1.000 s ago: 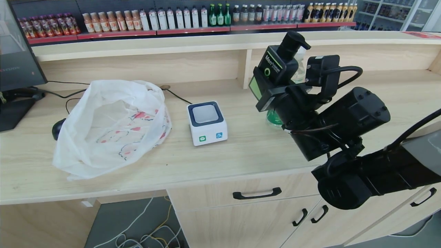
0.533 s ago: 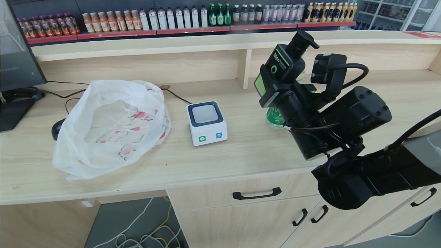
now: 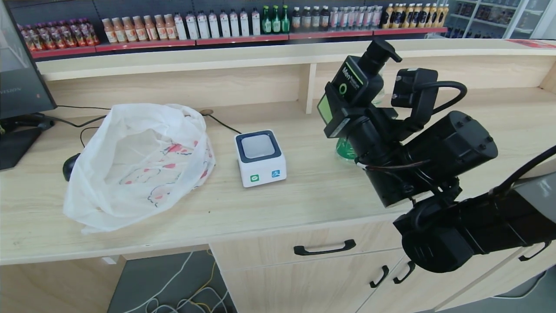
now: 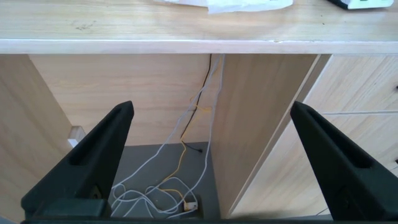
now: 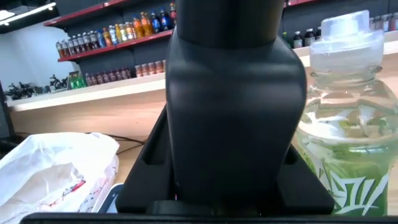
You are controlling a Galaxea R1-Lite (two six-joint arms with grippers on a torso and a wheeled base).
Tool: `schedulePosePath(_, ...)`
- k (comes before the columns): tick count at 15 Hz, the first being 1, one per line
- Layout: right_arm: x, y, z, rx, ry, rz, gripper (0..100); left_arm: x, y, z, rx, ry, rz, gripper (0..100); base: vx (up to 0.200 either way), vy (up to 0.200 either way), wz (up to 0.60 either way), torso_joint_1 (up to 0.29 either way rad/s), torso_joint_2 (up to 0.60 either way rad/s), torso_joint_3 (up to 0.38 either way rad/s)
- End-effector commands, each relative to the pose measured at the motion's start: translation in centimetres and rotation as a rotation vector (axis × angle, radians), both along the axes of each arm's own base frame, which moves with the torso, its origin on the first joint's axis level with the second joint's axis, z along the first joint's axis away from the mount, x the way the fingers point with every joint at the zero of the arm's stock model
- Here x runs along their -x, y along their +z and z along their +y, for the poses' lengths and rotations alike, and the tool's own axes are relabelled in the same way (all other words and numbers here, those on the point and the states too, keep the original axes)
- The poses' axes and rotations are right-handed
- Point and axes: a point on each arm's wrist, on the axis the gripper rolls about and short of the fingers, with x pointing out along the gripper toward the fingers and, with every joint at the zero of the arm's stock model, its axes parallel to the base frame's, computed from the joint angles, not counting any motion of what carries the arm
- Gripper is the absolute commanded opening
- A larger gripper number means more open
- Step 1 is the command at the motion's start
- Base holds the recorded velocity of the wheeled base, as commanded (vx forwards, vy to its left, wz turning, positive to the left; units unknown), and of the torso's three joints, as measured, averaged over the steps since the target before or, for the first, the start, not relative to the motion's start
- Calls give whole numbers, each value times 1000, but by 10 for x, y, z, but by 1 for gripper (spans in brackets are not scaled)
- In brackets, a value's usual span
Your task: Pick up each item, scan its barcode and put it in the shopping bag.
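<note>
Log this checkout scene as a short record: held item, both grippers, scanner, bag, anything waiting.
held item: black pump bottle, raised above the counter, robot's right
right gripper: shut on the black pump bottle
left gripper: open, empty, below the counter edge
scanner: mid-counter, window up
shopping bag: left of the scanner, lying open
waiting: green bottle standing on the counter behind the held one

1 blk btl (image 3: 354, 80), 1 green btl (image 3: 345, 148), 1 scanner (image 3: 259, 158), 1 bag (image 3: 134, 163).

The wooden tabletop (image 3: 304, 191) carries a white shopping bag (image 3: 139, 165), a cube scanner (image 3: 259, 158), a green bottle (image 3: 344, 150) and a mouse (image 3: 68, 166).
</note>
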Motion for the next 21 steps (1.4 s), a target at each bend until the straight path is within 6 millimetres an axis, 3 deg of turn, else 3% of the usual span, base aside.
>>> schedulePosePath(1,2,2,-1,-3,-4,2,0,0,0,0,1,0,1,100,0,200,0,17,-2,2)
schedulePosePath(6,7,2,-6,-31,-24,26,0,0,0,0,5,0,1,100,0,200,0,1,5,2)
schedulePosePath(16,4,-6,-2,-34,-11,54,0,0,0,0,-2,-1,1,100,0,0,0,0,0,0)
schedulePosePath(21,-7,-15,0,-72,-8,82,0,0,0,0,-2,-1,1,100,0,0,0,0,0,0)
